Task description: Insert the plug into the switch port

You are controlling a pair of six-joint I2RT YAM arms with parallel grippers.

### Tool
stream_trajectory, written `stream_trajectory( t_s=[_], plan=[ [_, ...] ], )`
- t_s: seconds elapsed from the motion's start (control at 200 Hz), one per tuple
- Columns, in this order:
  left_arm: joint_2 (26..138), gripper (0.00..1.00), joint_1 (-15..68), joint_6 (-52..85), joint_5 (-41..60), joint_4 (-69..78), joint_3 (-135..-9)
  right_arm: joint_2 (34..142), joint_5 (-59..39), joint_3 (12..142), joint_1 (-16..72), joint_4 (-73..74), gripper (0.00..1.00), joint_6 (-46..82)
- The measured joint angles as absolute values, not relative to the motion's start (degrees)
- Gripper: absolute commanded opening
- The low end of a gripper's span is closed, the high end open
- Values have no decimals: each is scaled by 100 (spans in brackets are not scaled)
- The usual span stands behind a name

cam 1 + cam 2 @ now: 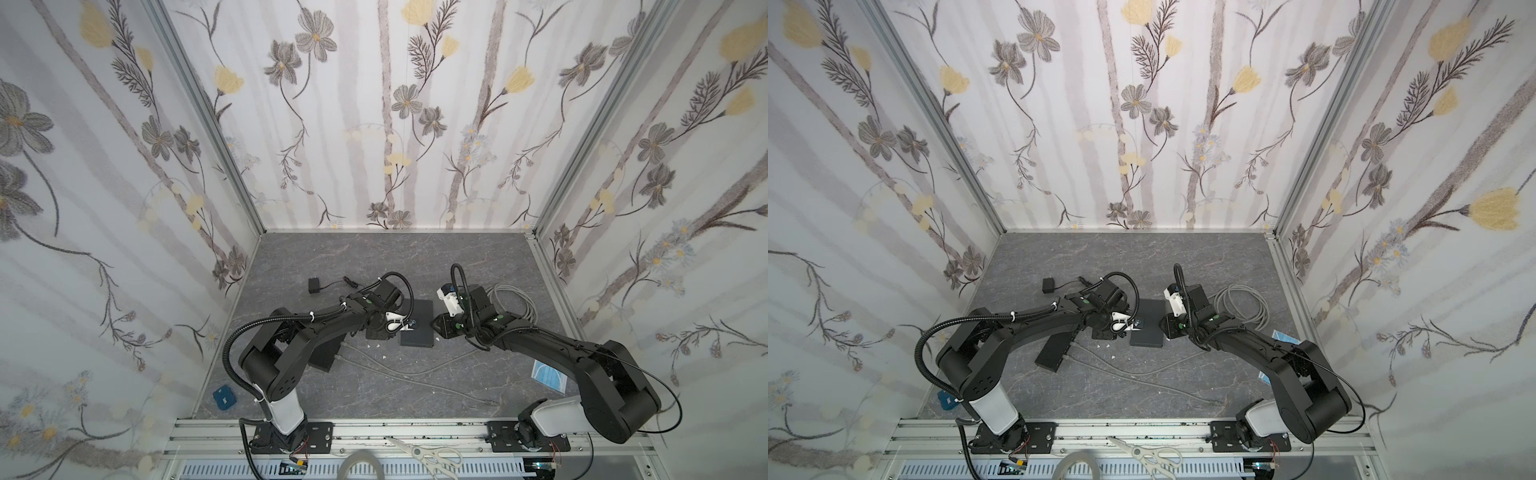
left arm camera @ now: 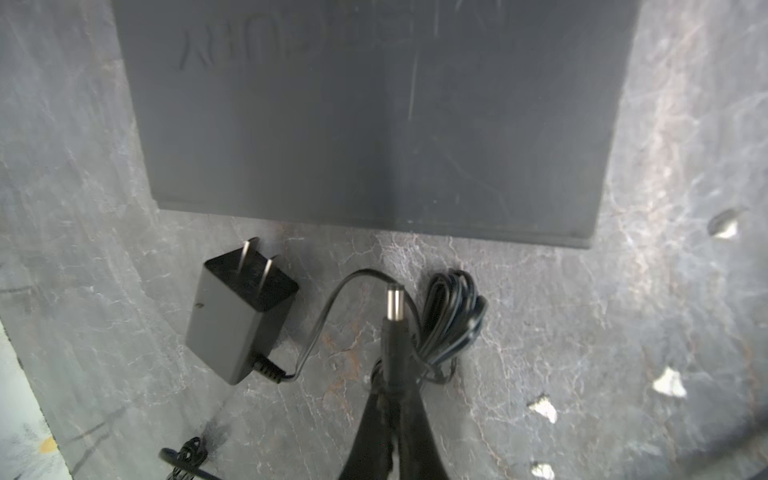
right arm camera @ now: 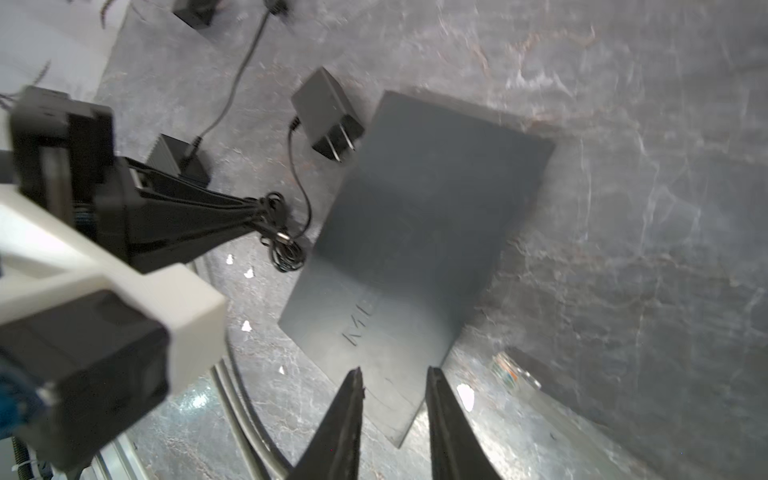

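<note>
The left arm (image 1: 299, 332) rises from its base, folds at the elbow and stretches its forearm toward the middle. The right arm (image 1: 573, 353) does the same from the other side, so in both top views the two wrists are close and nearly face each other. The left claw (image 2: 392, 386) is closed: its two fingers (image 2: 370, 424) are pressed together and pinch the plug (image 2: 394, 303) at its black body, with the metal tip sticking out in front. The right claw (image 3: 392, 376) is tilted downward; its jaws stand a little apart and hold nothing.
</note>
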State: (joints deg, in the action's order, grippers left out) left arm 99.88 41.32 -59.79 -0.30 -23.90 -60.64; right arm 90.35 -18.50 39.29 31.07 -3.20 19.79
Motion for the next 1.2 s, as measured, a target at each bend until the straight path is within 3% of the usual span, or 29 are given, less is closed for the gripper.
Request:
stream_trajectory(
  t_s=[0.395, 0.804, 0.959, 1.204],
  plan=[
    [10339, 0, 4827, -5673, -366, -2519, -6386, 9070, -1841, 3614, 3111, 134, 29, 2248],
    [9821, 0, 5078, -5013, -523, -3153, -6473, 9054, -1581, 3573, 3070, 117, 30, 2196],
    [9883, 0, 5072, -4254, -1278, -3291, -6558, 8925, -1463, 3540, 3068, 80, 30, 2123],
    [9861, 0, 4355, -3898, -3122, -3002, -6392, 8777, -1470, 3496, 3068, -30, 30, 2045]
  ],
)
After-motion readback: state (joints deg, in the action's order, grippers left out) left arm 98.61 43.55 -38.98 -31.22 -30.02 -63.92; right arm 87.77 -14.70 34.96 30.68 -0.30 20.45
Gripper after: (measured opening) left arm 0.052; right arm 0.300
